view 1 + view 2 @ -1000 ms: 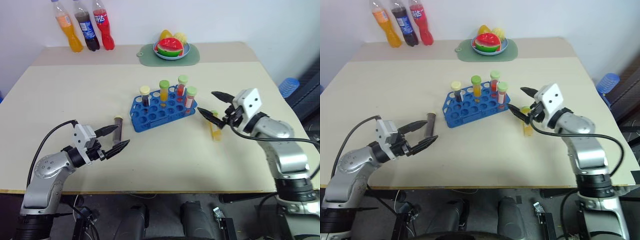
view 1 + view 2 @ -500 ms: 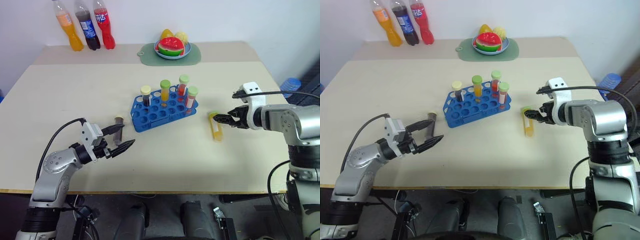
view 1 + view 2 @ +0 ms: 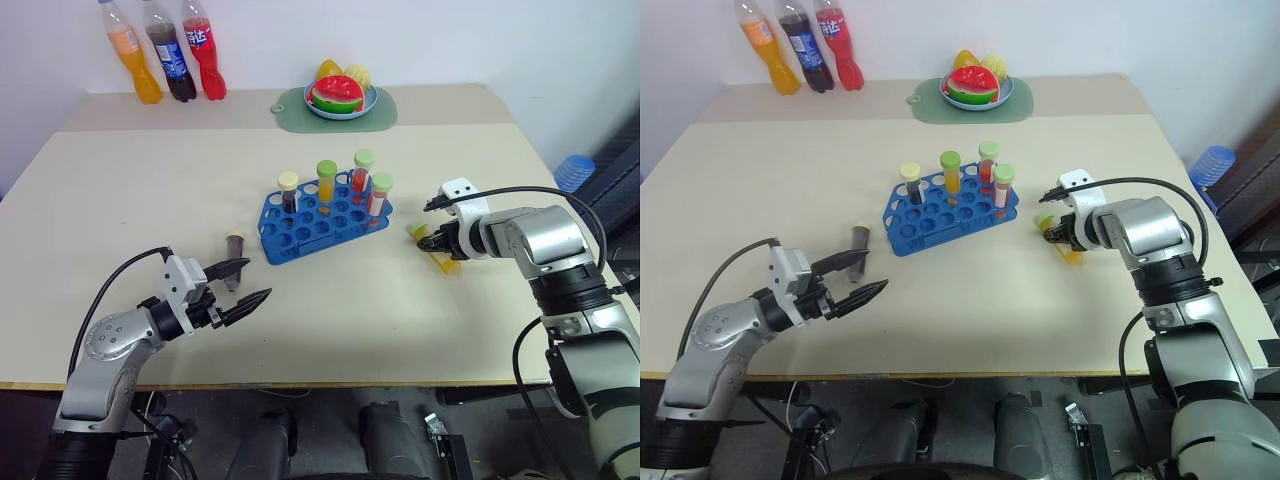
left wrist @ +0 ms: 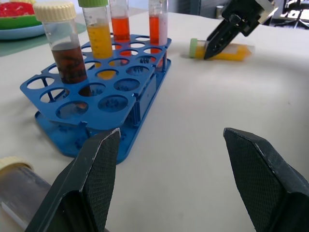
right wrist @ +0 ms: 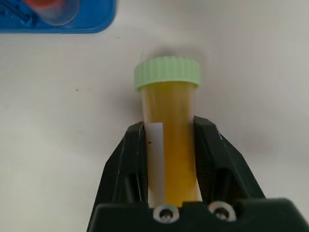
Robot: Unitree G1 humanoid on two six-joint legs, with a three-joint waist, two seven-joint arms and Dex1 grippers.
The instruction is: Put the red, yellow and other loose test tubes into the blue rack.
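Note:
The blue rack [image 3: 325, 215] stands mid-table with several capped tubes upright in it: one dark, one orange, two red. A yellow test tube [image 3: 441, 256] with a green cap lies flat on the table just right of the rack. My right gripper [image 3: 432, 243] is shut on it, and the wrist view shows the tube [image 5: 170, 111] clamped between both black fingers [image 5: 135, 145]. A dark tube [image 3: 234, 258] with a cream cap lies left of the rack. My left gripper [image 3: 245, 282] hovers beside that tube, open and holding nothing.
Three soda bottles [image 3: 165, 60] stand at the back left corner. A plate of fruit [image 3: 340, 95] sits on a green mat at the back centre. A blue object [image 3: 575, 170] lies beyond the table's right edge.
My right gripper tipped downward, came down onto the yellow tube and shut on it. The left arm has stayed put, still open.

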